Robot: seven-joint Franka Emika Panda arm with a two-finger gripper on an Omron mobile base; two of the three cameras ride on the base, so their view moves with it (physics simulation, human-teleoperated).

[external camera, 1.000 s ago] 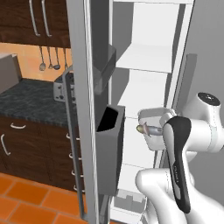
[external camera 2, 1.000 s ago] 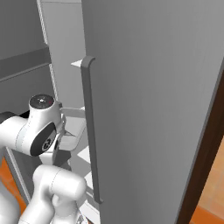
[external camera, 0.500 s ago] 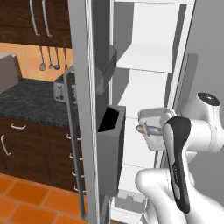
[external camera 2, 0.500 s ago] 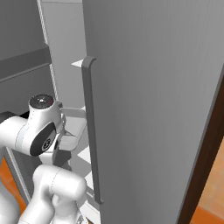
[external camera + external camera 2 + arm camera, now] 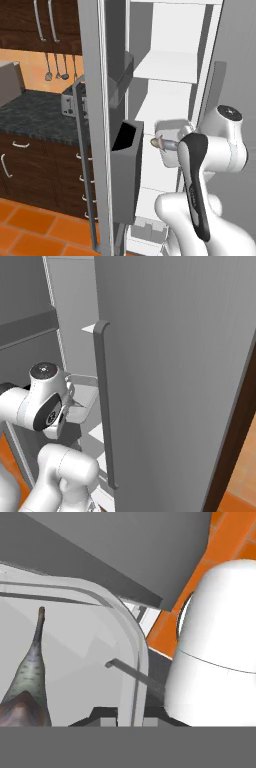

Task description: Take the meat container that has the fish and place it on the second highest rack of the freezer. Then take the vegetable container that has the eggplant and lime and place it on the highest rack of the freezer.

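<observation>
The freezer (image 5: 170, 65) stands open, its door (image 5: 97, 125) swung out to the left with dark bins (image 5: 125, 175) on its inner face, and the white arm (image 5: 200, 190) is reaching in toward the shelves. At the arm's tip there's a pale, clear tray (image 5: 172, 132) held up in the freezer's mouth, just right of the lower door bin and below the white shelf (image 5: 167, 67) that juts out above it. The gripper (image 5: 132, 714) is clamped tight on the tray's rim (image 5: 137, 657); from the hand camera the curved rim runs right down between the fingertips. Inside the tray lies the fish (image 5: 30, 677), slim and speckled grey-green, tail pointing away from the hand; from the left its end pokes out at the tray's edge (image 5: 156, 143). From the right, the tray (image 5: 82, 398) sits just left of the closed door's long handle (image 5: 105, 406), beside the arm's round joint (image 5: 45, 398).
</observation>
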